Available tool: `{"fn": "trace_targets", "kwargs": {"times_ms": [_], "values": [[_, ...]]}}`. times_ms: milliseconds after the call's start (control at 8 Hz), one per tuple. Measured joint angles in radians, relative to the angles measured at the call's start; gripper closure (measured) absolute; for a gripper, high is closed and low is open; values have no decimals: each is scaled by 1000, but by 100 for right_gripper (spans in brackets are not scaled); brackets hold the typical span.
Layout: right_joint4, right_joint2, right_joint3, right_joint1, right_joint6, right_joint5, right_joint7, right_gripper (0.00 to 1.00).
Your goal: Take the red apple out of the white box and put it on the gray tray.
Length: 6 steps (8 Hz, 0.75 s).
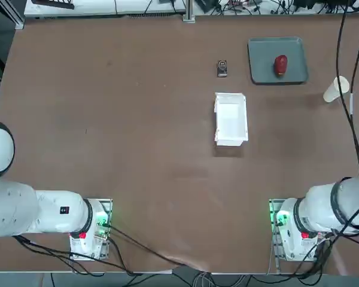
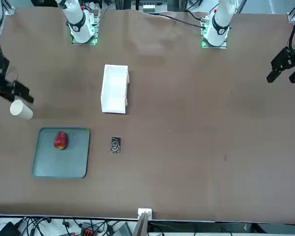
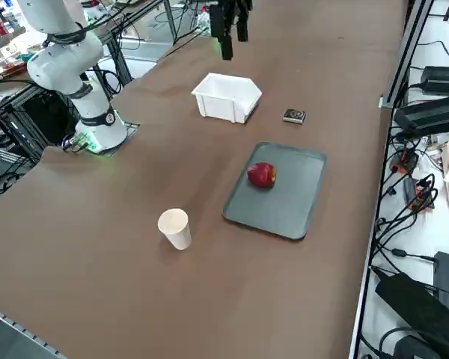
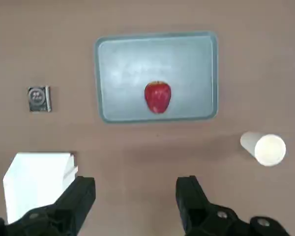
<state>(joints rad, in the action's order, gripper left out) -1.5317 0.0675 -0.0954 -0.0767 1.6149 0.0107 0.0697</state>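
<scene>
The right gripper [image 4: 135,183] is hanging above the table [image 1: 149,143] on the robot's right side, its two fingers standing apart, released and grasping nothing. The apple [image 1: 280,65] is lying on the tray [image 1: 264,60], nearer the rim facing the robot. The box [image 1: 231,119] is sitting closer to the robot, while the cup [image 1: 335,89] is standing to the tray's right.
</scene>
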Motion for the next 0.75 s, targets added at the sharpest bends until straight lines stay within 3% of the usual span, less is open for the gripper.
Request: {"fn": "trace_targets", "kwargs": {"times_ms": [250, 375, 750], "values": [[-102, -105, 112, 143, 3, -1, 12, 0], [-158, -147, 144, 179, 25, -2, 12, 0], [-220, -182, 169, 190, 57, -5, 10, 0]]}}
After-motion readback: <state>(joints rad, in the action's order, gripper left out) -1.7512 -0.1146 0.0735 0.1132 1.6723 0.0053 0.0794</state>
